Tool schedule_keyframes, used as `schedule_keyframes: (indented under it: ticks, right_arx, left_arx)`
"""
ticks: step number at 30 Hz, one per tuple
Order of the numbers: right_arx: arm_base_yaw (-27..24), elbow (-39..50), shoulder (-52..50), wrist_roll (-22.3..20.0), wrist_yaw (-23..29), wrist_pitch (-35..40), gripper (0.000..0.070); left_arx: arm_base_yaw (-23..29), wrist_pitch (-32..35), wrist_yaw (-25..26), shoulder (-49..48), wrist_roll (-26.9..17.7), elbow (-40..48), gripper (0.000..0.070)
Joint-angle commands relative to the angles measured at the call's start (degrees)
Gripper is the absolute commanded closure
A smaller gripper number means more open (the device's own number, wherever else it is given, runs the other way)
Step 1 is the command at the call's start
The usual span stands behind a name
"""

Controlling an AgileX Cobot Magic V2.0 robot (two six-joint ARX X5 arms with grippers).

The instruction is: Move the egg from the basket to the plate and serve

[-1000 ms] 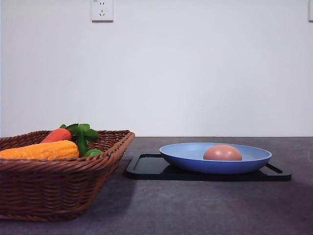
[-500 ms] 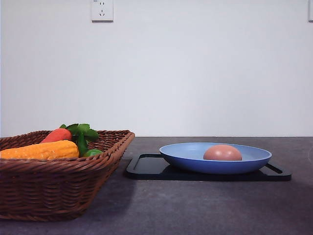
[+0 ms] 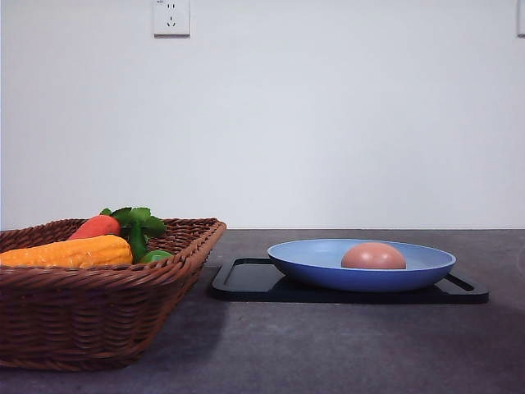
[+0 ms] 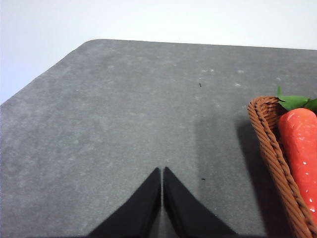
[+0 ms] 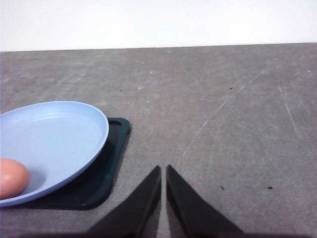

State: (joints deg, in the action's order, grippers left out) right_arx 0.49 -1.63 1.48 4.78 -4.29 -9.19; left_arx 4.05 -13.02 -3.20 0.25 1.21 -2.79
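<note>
A pinkish-brown egg lies in the light blue plate, which rests on a flat black tray right of centre. The right wrist view catches the egg at the picture's edge, inside the plate. At the left stands the brown wicker basket; its rim also appears in the left wrist view. My left gripper is shut over bare table, beside the basket. My right gripper is shut too, over bare table beside the tray.
The basket holds an orange-red carrot with green leaves, a yellow corn cob and something small and green. The carrot shows again in the left wrist view. A white wall with a socket stands behind the dark grey table.
</note>
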Motion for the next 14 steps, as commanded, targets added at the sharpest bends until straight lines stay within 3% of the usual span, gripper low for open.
schedule_keyframes:
  ticks: [1,14]
  right_arx:
    - [0.13,0.33,-0.15,0.58,0.24,0.61,0.0700]
    - [0.13,0.33,-0.15,0.57,0.24,0.61,0.0700]
  left_arx:
    - [0.07,-0.68,-0.07,-0.09,0.15,1.36,0.0700]
    - [0.07,-0.68,-0.07,-0.09,0.15,1.36,0.0700]
